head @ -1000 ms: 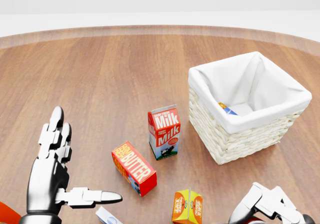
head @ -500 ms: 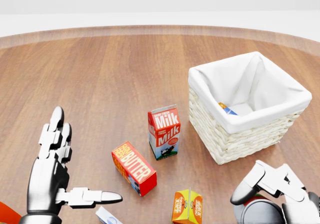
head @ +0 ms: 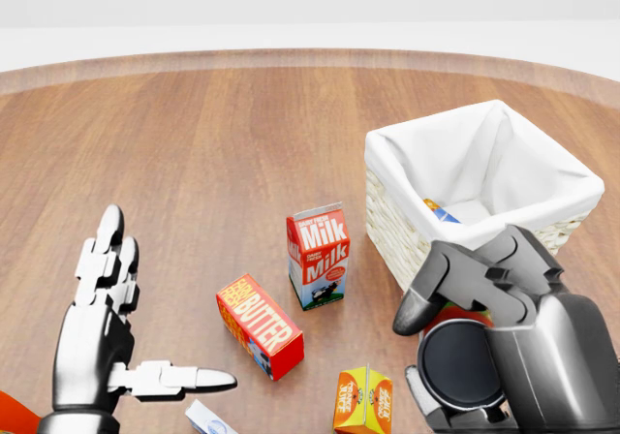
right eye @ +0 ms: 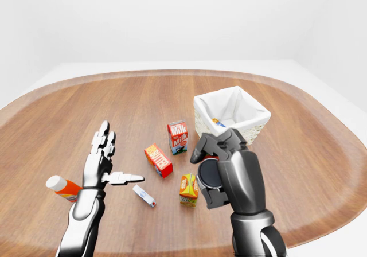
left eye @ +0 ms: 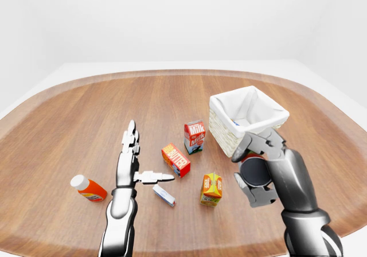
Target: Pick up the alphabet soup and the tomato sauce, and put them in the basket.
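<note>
The right robot hand [head: 475, 352], clamped on a can [head: 463, 364] lying with its end toward the camera, hangs just below the basket [head: 481, 260], while the left robot hand [head: 107, 342] is spread open, well apart.

The rounded wooden table [left eye: 86, 113] carries a white-lined wicker basket [left eye: 223, 135] (nearest its right edge), milk carton [left eye: 194, 136], butter box [left eye: 175, 159], orange juice carton [left eye: 211, 189].

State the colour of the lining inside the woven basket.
White; the basket lining shows best in the head view.
</note>
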Motion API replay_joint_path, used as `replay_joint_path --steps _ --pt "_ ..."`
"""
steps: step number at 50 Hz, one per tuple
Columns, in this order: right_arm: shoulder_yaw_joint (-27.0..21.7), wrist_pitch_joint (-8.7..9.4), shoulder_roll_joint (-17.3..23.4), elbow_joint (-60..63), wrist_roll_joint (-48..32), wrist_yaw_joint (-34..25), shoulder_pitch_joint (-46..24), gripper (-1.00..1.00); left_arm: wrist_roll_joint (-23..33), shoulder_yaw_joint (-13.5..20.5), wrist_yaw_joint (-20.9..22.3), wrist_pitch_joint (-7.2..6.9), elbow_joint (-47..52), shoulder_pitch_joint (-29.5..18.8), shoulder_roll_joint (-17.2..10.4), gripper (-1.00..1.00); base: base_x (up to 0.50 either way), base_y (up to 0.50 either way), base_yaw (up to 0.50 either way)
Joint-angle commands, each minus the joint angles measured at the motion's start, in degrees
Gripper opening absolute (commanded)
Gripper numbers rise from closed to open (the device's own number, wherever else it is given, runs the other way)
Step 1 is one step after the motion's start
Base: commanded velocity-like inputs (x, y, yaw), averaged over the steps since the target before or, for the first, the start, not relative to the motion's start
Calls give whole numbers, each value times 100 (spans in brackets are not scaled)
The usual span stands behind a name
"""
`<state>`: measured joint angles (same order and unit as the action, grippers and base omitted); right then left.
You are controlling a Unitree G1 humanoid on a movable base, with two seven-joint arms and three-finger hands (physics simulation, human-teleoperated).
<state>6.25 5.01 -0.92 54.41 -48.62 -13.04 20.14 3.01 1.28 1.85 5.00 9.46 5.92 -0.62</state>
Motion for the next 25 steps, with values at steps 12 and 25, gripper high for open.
replay_joint_path --steps 12,25 --pt "244 -1 -347 488 -2240 -2117 -2545 -100 -44 40 -38 0 87 -5 4 100 0 0 0" --pt "-353 -1 -97 -196 -1935 -2346 -3481 -100 -18 35 -34 0 -4 -3 3 100 0 0 0"
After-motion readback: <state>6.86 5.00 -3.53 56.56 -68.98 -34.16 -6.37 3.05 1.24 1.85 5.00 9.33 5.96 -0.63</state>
